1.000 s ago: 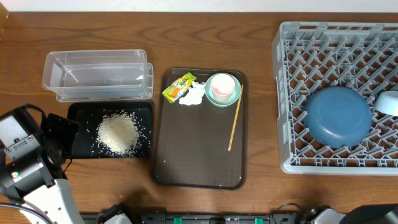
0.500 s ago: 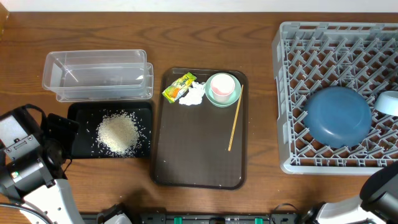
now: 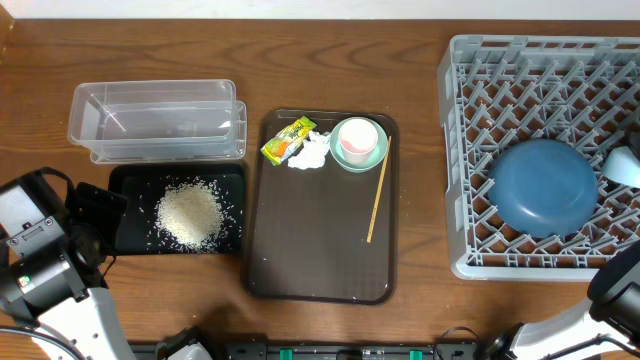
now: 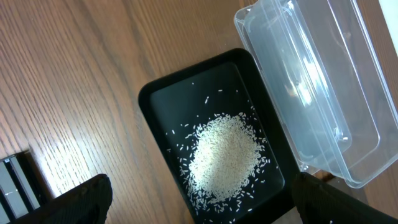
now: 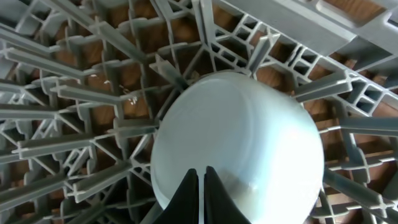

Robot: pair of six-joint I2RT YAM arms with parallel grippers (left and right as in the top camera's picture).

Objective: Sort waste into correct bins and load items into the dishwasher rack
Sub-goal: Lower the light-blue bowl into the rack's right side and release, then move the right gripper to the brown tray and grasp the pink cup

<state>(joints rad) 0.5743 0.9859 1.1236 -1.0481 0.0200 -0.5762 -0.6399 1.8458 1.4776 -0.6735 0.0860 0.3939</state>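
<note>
The rice [image 3: 188, 215] lies heaped in the black tray [image 3: 125, 180], beside the clear tub [image 3: 155, 122]. My left gripper [image 4: 199, 208] hangs open over the tray's left edge, left of the rice [image 4: 224, 155]. The wrapper [image 3: 287, 138], tissue [image 3: 312, 152], wooden stick [image 3: 377, 200] and pink cup [image 3: 358, 135] inside the mint bowl [image 3: 372, 157] sit on the brown tray [image 3: 320, 250]. The dark-blue bowl [image 3: 542, 186] and light-blue bowl [image 3: 624, 165] lie upside down in the grey rack [image 3: 540, 60]. My right gripper [image 5: 200, 183] is shut, empty, just above the light-blue bowl [image 5: 249, 137].
The clear tub [image 4: 311, 81] is empty and touches the black tray's far side. The right arm [image 3: 620, 290] shows at the bottom right corner, in front of the rack. Bare wood lies left of the black tray.
The right arm has come further into the overhead view at the bottom right. The left arm and all objects have stayed put.
</note>
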